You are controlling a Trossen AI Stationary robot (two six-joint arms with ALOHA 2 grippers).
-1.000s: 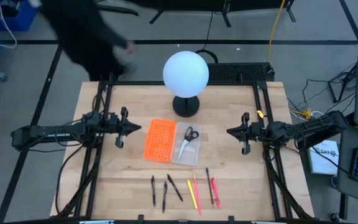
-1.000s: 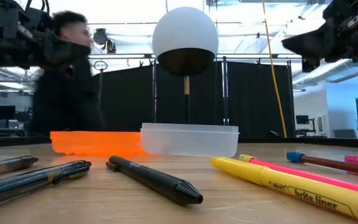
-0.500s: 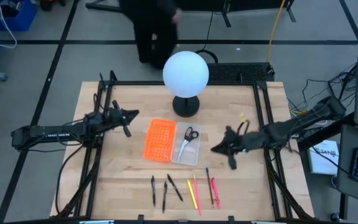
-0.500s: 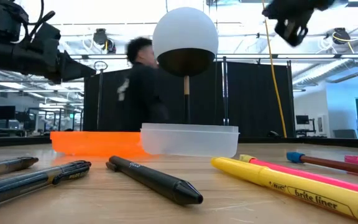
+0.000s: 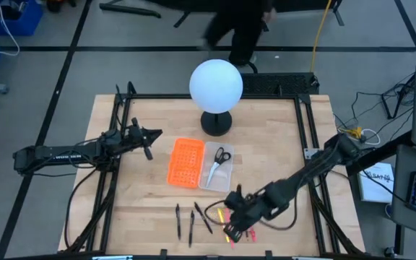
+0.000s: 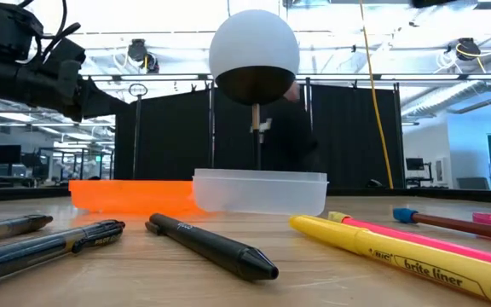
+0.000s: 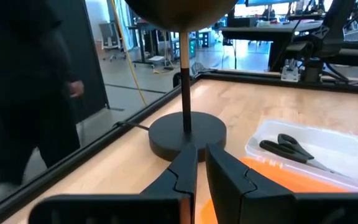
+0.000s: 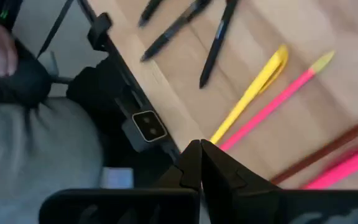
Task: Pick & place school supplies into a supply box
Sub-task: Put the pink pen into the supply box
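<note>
Bench (image 5: 143, 209): supply box (image 5: 226, 175) mid-bench beside orange panel (image 5: 184, 162), scissors (image 5: 218, 160) already inside. Right gripper (image 5: 231, 217), fingers together and empty, over yellow highlighter (image 5: 223, 225) and pink pen (image 5: 250, 214). Left gripper (image 5: 153, 133) waits near lamp base (image 5: 216, 123), fingers slightly apart. Risk: descending shut scatters the close-packed pens.

The pale wooden worktop (image 5: 143, 195) carries a round black lamp base (image 5: 216, 123), an orange perforated plastic panel (image 5: 185, 162) touching a clear shallow plastic box (image 5: 226, 175), and thin black pens (image 5: 191, 220), a yellow marker (image 5: 223, 225) and pink pens (image 5: 250, 214) beneath the right hand (image 5: 231, 211).
</note>
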